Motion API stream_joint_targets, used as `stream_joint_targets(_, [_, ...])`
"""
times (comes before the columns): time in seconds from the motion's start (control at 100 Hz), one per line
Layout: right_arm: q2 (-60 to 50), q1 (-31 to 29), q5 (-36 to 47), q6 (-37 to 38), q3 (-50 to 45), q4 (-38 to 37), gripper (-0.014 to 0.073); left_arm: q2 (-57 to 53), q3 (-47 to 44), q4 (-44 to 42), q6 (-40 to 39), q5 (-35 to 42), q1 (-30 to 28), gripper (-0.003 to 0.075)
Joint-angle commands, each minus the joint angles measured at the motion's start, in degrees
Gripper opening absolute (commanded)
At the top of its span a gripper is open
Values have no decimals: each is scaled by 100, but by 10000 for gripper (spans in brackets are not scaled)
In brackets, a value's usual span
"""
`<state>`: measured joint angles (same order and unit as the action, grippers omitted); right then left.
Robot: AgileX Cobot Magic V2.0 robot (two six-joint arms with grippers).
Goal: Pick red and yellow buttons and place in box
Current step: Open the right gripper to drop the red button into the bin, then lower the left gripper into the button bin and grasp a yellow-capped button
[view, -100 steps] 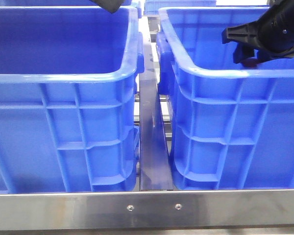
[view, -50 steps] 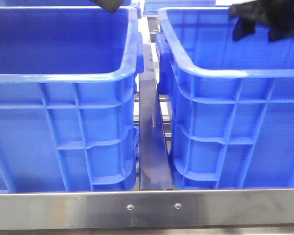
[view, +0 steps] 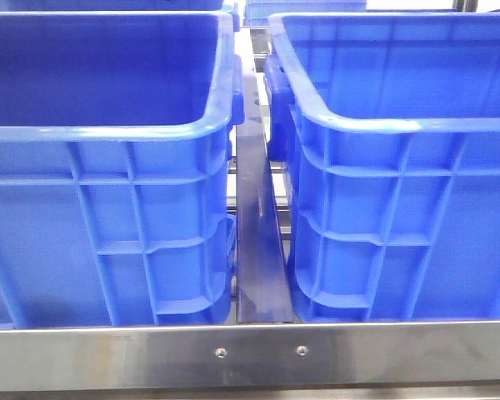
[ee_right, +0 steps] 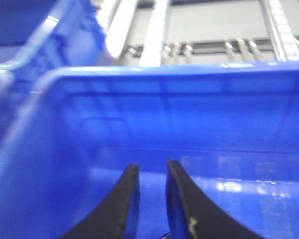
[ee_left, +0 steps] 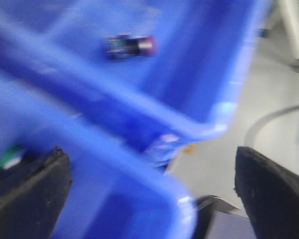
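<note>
We see our left gripper (ee_left: 149, 194) spread wide and empty over two blue bins' rims, a red-capped button (ee_left: 131, 46) lying on the farther bin's (ee_left: 199, 64) floor. Our right gripper (ee_right: 152, 199) hangs inside another blue bin (ee_right: 189, 114), fingers nearly together with a slim gap, nothing visibly between them.

Two blue plastic crates are sitting side by side on a metal-framed bench: the left crate (view: 108, 167) and the right crate (view: 400, 183), apart, with a narrow gap between them. A grey metal strip (view: 260, 250) is lying in that gap, running from the front edge toward the back. A steel rail (view: 250, 357) with two screws is running across the front, just below both crates.
</note>
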<state>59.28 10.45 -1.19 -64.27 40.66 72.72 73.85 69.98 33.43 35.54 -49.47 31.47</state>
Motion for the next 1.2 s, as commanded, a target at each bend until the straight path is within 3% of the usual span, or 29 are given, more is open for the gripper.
stream_joint_targets(0.0, [-688, -21, -183, -66, -98, -10, 145, -330, 199, -752, -1111, 463, -62, 620])
stream_joint_targets(0.2, [-1585, -21, -247, -66, -532, 28, 145, -268, 188, -2607, -4248, 319, -124, 620])
stream_joint_targets(0.37, [-1858, -21, -298, -66, -614, 29, 145, 311, 188, -3532, -5605, 56, -124, 620])
stream_joint_targets(0.72, [-1864, -21, -506, -66, -614, 29, 145, 1628, 198, -3971, -6138, 241, -124, 620])
stream_joint_targets(1.08, [-1864, -21, -570, -66, -614, 29, 145, 2037, 198, -4003, -6235, 794, -124, 620])
stream_joint_targets(1.19, [-1864, -21, -570, -66, -614, 29, 145, 2035, 198, -4003, -6235, 805, -124, 551])
